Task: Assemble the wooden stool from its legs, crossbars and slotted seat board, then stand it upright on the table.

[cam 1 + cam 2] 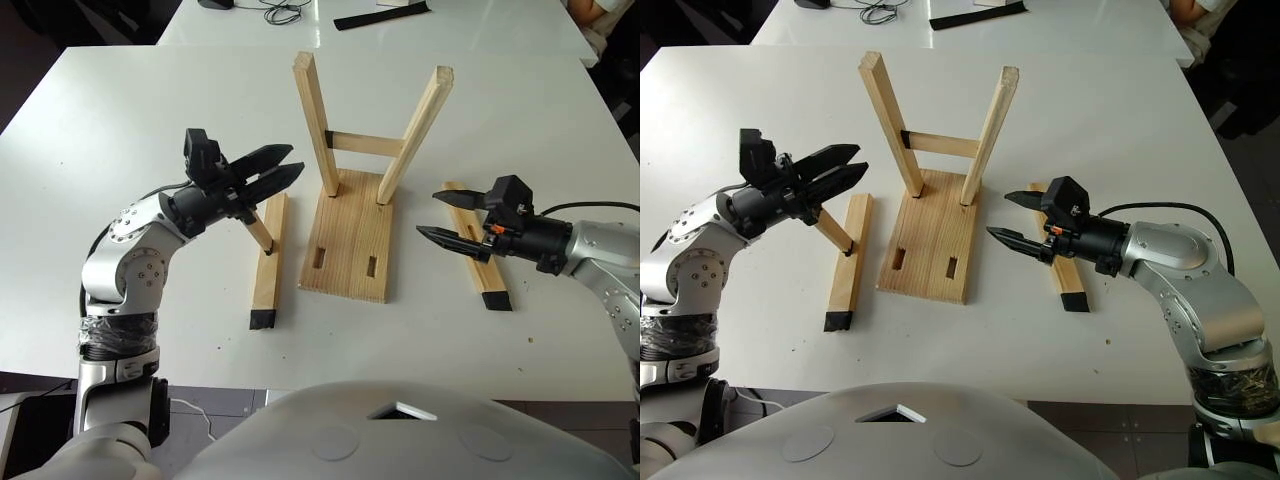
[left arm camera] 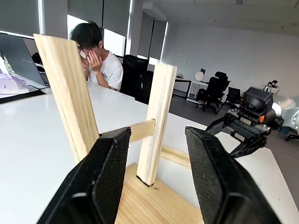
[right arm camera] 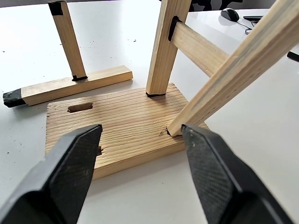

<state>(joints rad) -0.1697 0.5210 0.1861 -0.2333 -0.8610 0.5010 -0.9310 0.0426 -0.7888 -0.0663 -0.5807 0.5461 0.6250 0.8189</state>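
The seat board [image 1: 345,250] lay flat mid-table, with two legs [image 1: 315,125] joined by a crossbar [image 1: 365,144] standing in its 12 o'clock slots. At its 9 o'clock the left gripper [image 1: 297,159] hovered, partly spread and empty, over a loose leg [image 1: 270,265]. At 3 o'clock the right gripper [image 1: 427,214], likewise spread and empty, hung above a second loose leg [image 1: 488,275].

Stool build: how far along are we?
Done: two legs, joined by a crossbar, stand in the far slots of the seat board. In hand: nothing; left hand and right hand are open. To do: both near slots are empty; a loose leg with a crossbar stub lies left of the board, another leg lies right of it; then stand it upright.
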